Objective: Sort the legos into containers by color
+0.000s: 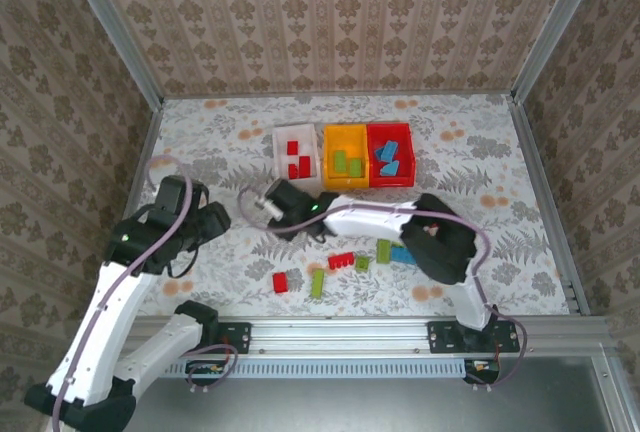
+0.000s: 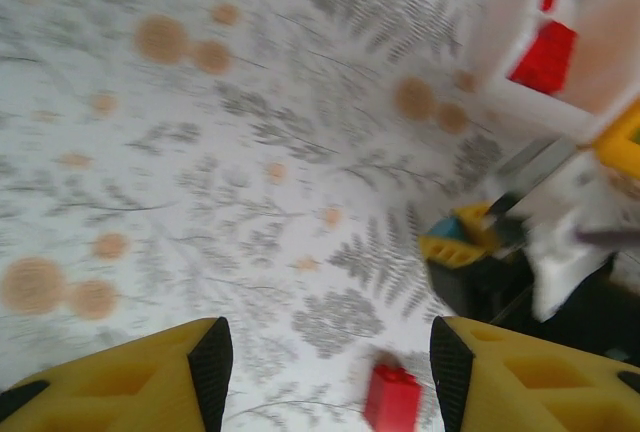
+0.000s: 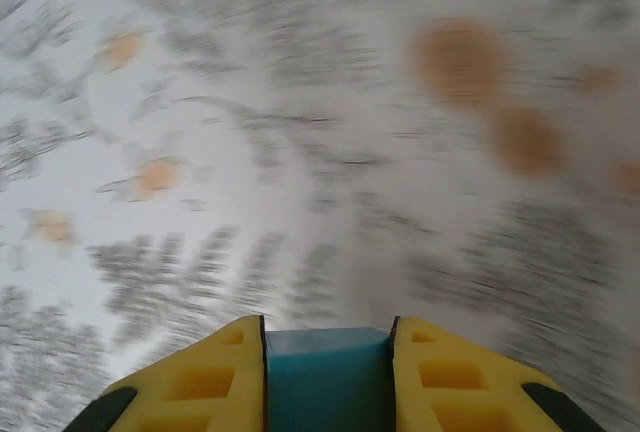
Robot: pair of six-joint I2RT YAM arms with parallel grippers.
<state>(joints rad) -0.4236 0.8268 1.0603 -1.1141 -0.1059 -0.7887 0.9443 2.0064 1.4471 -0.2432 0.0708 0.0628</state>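
Pinching a blue lego (image 3: 326, 377) between its pads, the right gripper (image 3: 328, 324) hangs above the table (image 1: 200, 132), near the white bin (image 1: 278, 152) at the far edge; the red bin (image 1: 410, 157), where blue pieces lie, is beyond the orange-yellow bin (image 1: 327, 157); a slack hold could drop it into the wrong one; the left gripper (image 2: 325, 352), spread and empty over bare table, sits close enough that a reach might clash.
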